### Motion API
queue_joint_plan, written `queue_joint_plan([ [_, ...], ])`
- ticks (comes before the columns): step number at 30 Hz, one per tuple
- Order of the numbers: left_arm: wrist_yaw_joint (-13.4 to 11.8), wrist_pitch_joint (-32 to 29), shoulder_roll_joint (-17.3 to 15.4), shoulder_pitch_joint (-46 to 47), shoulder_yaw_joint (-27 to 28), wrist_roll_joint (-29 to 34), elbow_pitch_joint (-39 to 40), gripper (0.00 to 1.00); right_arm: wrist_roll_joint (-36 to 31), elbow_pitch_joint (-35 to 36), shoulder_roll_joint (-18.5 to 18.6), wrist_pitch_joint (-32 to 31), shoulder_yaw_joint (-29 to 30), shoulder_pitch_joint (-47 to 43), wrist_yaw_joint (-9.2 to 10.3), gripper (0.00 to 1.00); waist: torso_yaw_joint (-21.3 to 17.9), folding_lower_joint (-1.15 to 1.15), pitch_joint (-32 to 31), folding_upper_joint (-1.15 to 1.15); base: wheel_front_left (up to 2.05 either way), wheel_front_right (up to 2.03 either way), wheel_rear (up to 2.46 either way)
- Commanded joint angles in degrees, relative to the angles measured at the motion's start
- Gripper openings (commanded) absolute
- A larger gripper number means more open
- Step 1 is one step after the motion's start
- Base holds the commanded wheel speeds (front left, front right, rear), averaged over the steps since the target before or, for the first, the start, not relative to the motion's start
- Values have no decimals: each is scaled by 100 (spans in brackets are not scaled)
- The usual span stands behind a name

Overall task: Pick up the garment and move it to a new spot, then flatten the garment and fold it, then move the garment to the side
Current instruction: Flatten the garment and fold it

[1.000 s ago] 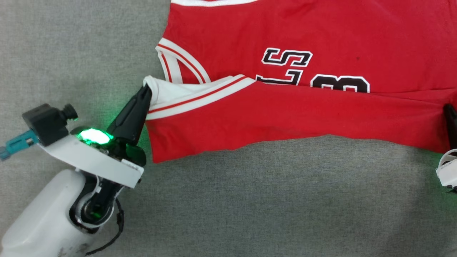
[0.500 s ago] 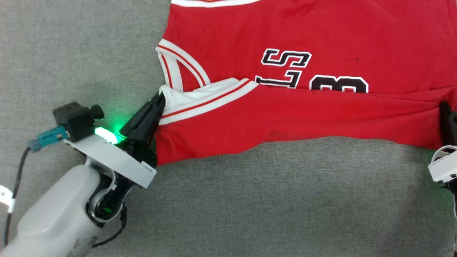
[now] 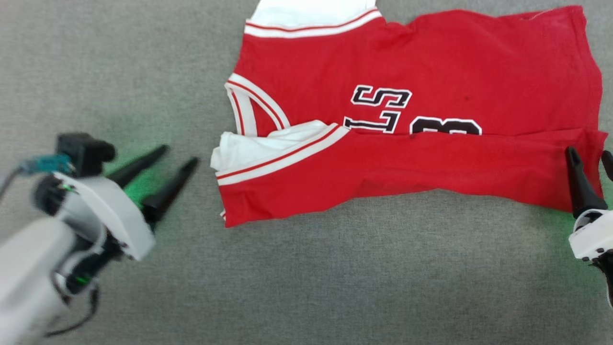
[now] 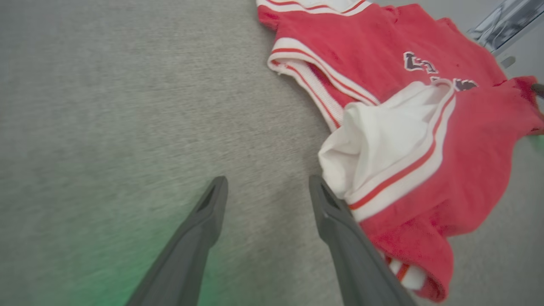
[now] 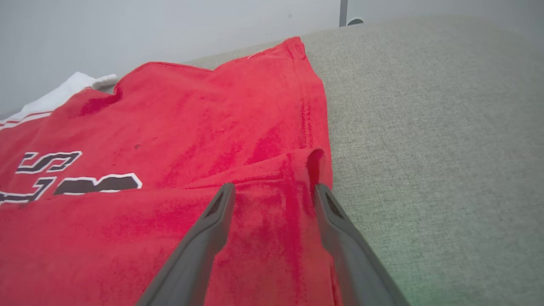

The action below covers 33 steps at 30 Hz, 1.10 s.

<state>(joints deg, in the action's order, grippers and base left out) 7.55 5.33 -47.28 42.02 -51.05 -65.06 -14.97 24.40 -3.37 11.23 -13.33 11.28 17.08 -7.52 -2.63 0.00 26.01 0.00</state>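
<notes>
— Where's the jersey (image 3: pixel 431 62) sitting?

— Flat on the grey table (image 3: pixel 335 278), collar (image 3: pixel 254 105) toward the robot's left, hem (image 3: pixel 591 62) toward its right. The near long edge is turned up over the body as a flap (image 3: pixel 407 167), so it hides the lower half of the black number (image 3: pixel 383 103).

— And that white bit?

— The near sleeve (image 3: pixel 239 146), tucked in at the collar end of the flap and a little bunched. I'd say one lengthwise fold is done, which is why the shirt looks narrow.

— Are the arms holding anything?

— No. The left gripper (image 3: pixel 179 154) sits just beside the sleeve, clear of the cloth, its fingers spread with bare table between them. The right gripper (image 3: pixel 588 152) is at the hem end, fingers spread too, straddling the flap's corner. Whether the tips touch the fabric I cannot tell.

— Why one at each end?

— My guess is that the two ends are where a long fold gets carried and laid evenly. The far side isn't folded yet, so that looks like the next job. The bunched sleeve could pull the flap crooked if it isn't smoothed.
</notes>
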Motion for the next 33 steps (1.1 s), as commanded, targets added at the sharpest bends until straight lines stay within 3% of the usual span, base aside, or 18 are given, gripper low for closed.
queue_joint_plan([
  [1, -13, -273, -219, 173, -52, -84, 126, 100, -47, 114, 27, 30, 35, -98, 6, 100, 70, 0, -206, 0, 0, 0, 0],
  [6, -121, -1566, -676, 464, -105, -677, 622, 100, -98, 502, 37, -4, 192, -224, 6, 100, 130, 0, -414, 0, 0, 0, 0],
  [12, -573, -3279, -892, 751, -331, -1381, 1526, 100, -142, 873, -61, -107, 198, -251, 6, 100, 85, 0, -480, 0, 0, 0, 0],
  [16, -722, -3971, -879, 882, -502, -1576, 1826, 100, -149, 950, -141, -92, 79, -201, 6, 100, -29, 0, -392, 0, 0, 0, 0],
  [22, -896, -4258, -665, 972, -546, -1763, 1679, 100, -93, 902, -214, 27, -4, -148, 6, 100, -232, 0, -197, 0, 0, 0, 0],
  [33, -798, -4355, -285, 919, -646, -1925, 1010, 100, -41, 824, -270, 225, -25, -31, 6, 100, -549, 0, 112, 0, 0, 0, 0],
])
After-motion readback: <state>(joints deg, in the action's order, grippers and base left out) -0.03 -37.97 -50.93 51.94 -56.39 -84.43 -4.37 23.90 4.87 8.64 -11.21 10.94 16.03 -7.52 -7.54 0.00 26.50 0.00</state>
